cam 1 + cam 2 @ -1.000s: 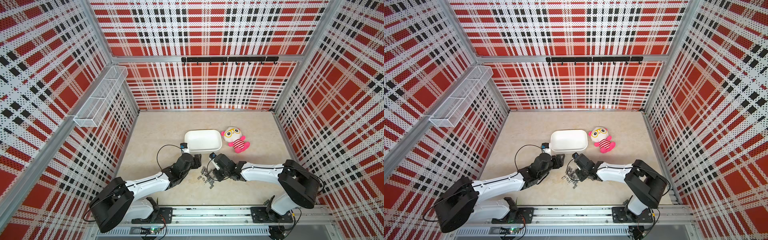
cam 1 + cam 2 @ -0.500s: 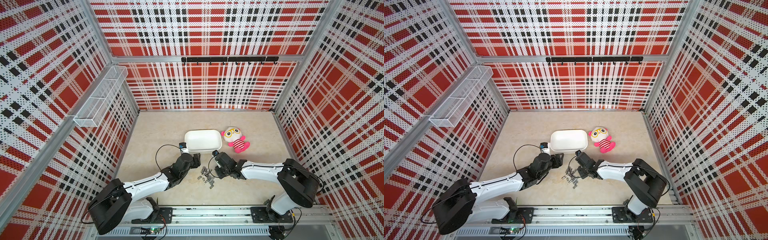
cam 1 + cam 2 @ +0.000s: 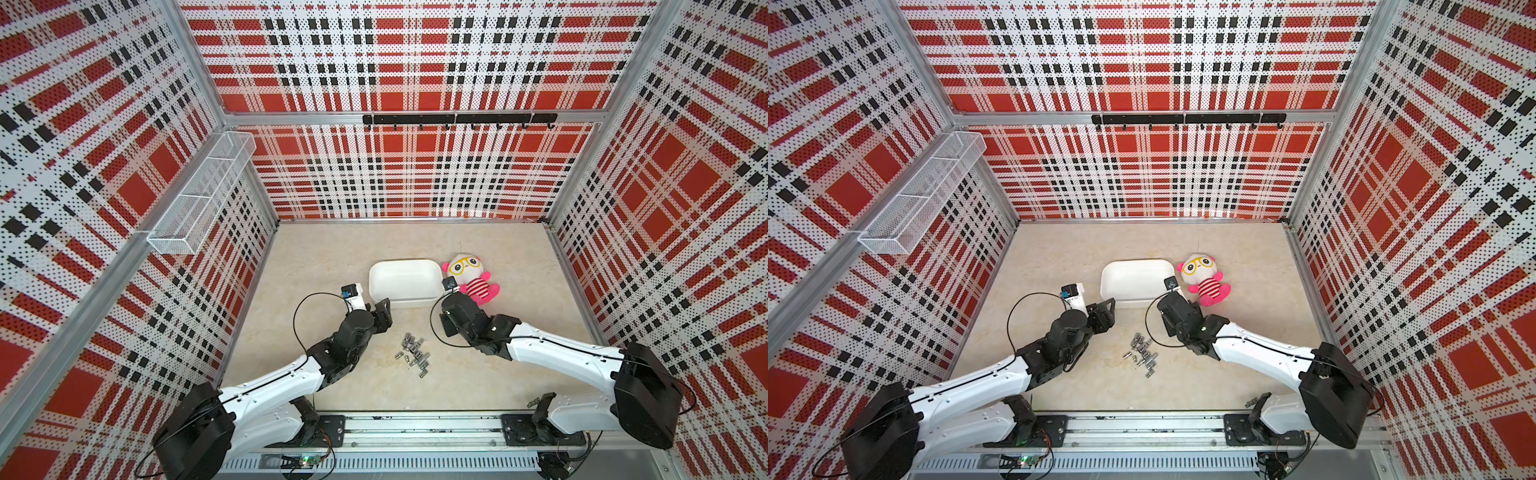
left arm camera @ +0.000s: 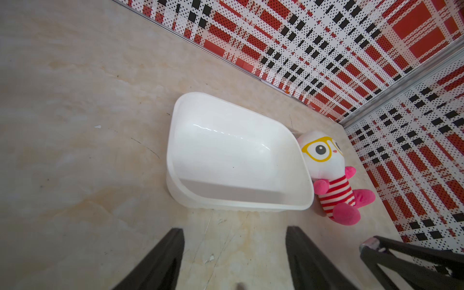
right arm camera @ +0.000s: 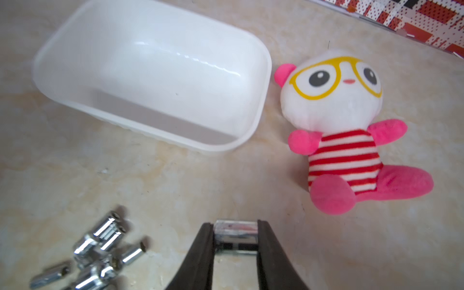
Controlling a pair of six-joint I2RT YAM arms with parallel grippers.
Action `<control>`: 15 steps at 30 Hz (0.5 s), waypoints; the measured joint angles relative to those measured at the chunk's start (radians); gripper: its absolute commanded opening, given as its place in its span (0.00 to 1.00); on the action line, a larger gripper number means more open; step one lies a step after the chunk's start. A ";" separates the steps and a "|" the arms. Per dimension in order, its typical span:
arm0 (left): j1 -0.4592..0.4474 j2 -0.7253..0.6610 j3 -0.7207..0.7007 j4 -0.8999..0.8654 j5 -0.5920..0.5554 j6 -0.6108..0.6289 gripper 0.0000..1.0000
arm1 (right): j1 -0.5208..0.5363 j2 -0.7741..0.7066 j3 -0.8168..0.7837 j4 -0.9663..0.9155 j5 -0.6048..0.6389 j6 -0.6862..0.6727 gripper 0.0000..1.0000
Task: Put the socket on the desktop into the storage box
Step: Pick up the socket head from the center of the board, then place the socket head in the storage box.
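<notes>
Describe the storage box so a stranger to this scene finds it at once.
On the beige desktop, look just beyond the pile of metal sockets, beside the pink plush doll. The storage box is the empty white smooth-walled tub, unlike the wall-hung wire-mesh basket.

The box [image 3: 405, 266], a white, shallow, rounded-rectangle tub with smooth glossy walls, sat upright and empty on the desktop [image 3: 332, 257]. On the robot's side of it, and apart from it, a loose pile of small shiny metal sockets [image 3: 415, 356] lay on their sides, several touching or crossing. One more socket [image 5: 236, 238], a chrome cylinder, was pinched crosswise between the tips of the right gripper [image 5: 236, 226], clear of the pile and outside the box.
</notes>
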 measured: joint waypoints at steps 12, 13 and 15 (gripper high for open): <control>0.003 0.024 -0.006 0.007 0.003 -0.002 0.70 | -0.170 0.491 0.502 -0.014 -0.204 0.034 0.06; 0.004 0.027 -0.006 0.007 0.005 -0.002 0.70 | -0.179 0.530 0.517 -0.025 -0.213 0.037 0.07; 0.004 0.033 -0.006 0.007 0.008 -0.003 0.70 | -0.194 0.609 0.550 -0.055 -0.233 0.042 0.07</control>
